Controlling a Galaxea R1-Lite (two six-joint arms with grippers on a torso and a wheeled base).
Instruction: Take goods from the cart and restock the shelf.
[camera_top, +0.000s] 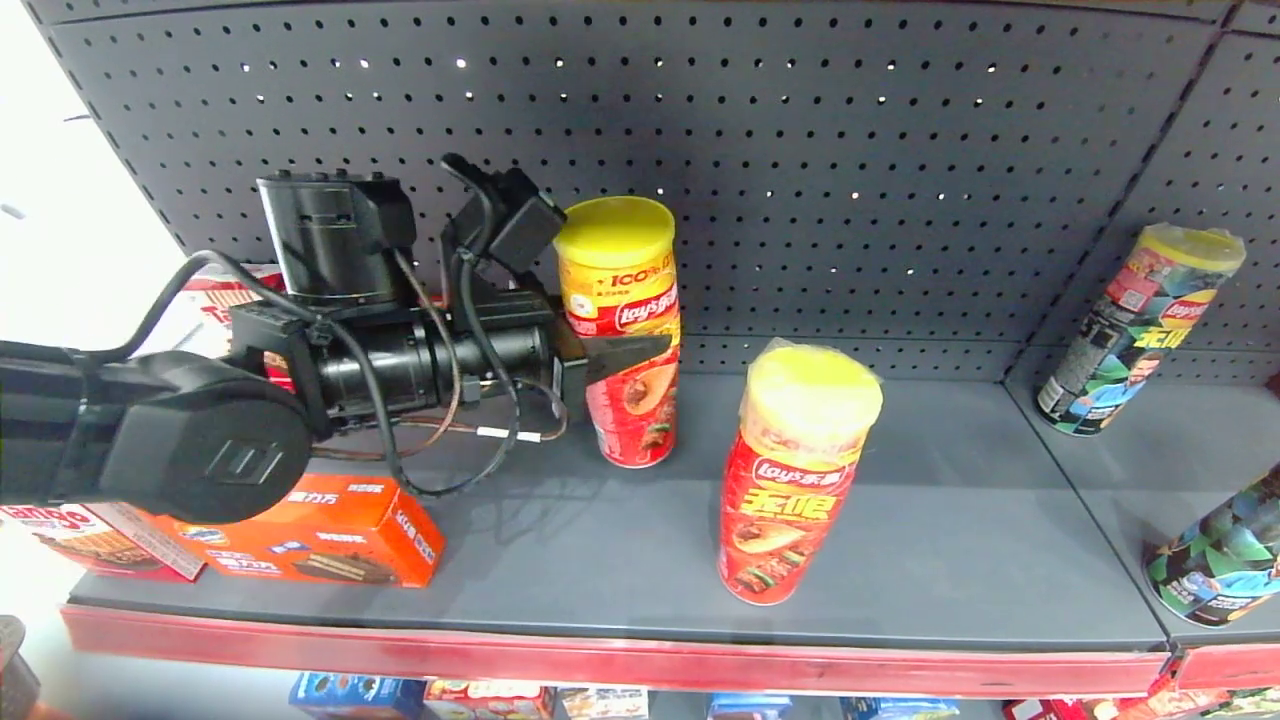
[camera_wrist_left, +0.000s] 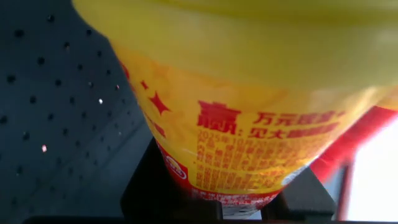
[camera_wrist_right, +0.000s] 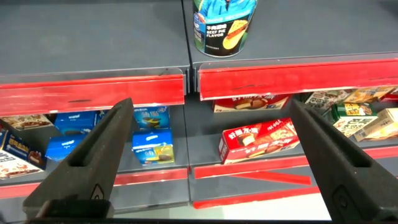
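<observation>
On the shelf (camera_top: 560, 545), back row by the pegboard (camera_top: 800, 150): left tool (camera_top: 628, 352) is clamped on a chip can (camera_top: 615, 270) with a yellow lid and yellow-and-red wrap. The arm comes in from the left, roughly level. One finger (camera_top: 645, 348) crosses the can's front at mid-height; the other is hidden behind it. The can is upright with its base down at the deck. Can't tell if it bears on it. In the left wrist view the can's yellow wall (camera_wrist_left: 249, 143) sits close up, pegboard beside it.

Second can (camera_top: 795, 470): same type, upright, standing free. It's nearer the front edge and right of the held one, clearly apart.

Orange box (camera_top: 335, 530) lies flat at front left, below the arm. Another box (camera_top: 95, 535) sits just beside it at the shelf's left end. A red strip (camera_top: 600, 655) runs along the front edge.

Next bay to the right holds two dark cans, one at the back (camera_top: 1140, 330) and one at the front (camera_top: 1215, 560), the latter partly cut off.

Right tool (camera_wrist_right: 211, 106): jaws spread wide, nothing between them. It faces lower shelf fronts. A teal can (camera_wrist_right: 224, 25) stands at a shelf edge above a red strip. On the tier below are blue boxes (camera_wrist_right: 152, 134) and a red box (camera_wrist_right: 258, 140).
</observation>
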